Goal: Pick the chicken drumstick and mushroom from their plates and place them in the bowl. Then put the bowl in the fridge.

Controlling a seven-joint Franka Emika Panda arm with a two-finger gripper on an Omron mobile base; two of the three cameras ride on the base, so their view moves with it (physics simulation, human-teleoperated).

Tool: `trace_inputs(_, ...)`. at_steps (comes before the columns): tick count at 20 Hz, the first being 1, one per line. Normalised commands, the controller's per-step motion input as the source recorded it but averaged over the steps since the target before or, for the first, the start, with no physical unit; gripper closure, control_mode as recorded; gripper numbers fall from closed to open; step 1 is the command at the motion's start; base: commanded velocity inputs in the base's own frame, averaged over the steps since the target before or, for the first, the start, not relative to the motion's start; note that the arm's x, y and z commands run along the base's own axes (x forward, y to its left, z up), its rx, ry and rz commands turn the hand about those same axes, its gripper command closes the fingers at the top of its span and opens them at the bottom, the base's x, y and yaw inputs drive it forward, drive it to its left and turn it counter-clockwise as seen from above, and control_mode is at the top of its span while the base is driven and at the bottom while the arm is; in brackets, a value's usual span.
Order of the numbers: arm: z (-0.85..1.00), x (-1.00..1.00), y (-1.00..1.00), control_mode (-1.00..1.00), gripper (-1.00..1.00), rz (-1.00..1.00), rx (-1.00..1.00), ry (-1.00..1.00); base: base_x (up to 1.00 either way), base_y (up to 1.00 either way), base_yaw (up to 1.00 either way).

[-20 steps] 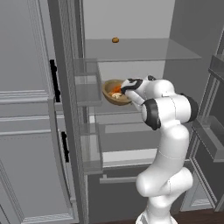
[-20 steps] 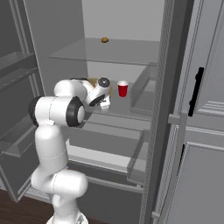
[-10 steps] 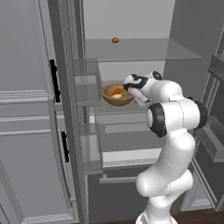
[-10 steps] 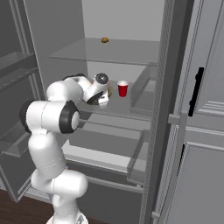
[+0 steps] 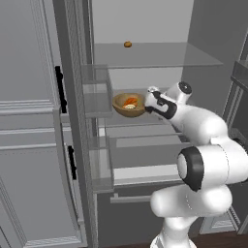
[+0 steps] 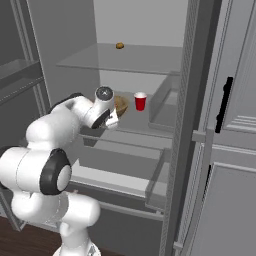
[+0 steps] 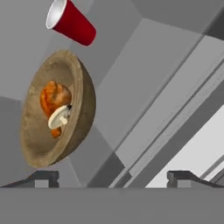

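My tool (image 7: 113, 176) stands open and empty just short of the bowl (image 5: 129, 105). That wooden bowl rests on the fridge (image 5: 145, 145) shelf, chicken drumstick (image 7: 53, 101) and mushroom (image 7: 60, 116) inside. I judge the step is a clean retreat: draw straight back, without nudging the rim. Behind stands a red cup (image 6: 140, 101). I read no labels.

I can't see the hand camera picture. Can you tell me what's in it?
A brown wooden bowl sits on a grey fridge shelf with the chicken drumstick and pale mushroom inside. A red cup stands beyond it, and the open pincer is off the bowl.
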Motion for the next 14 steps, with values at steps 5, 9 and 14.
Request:
trace_inputs(5,0.39,-1.00,0.00,-1.00,-1.00,0.18,-0.25,0.02,0.00,0.00,0.00)
trace_inputs(9,0.03,-1.00,0.00,-1.00,-1.00,0.21,-0.19,-0.04,0.00,0.00,0.00)
trace_inputs(14,0.00,-1.00,0.00,-1.00,-1.00,0.24,-0.19,-0.06,0.00,0.00,0.00)
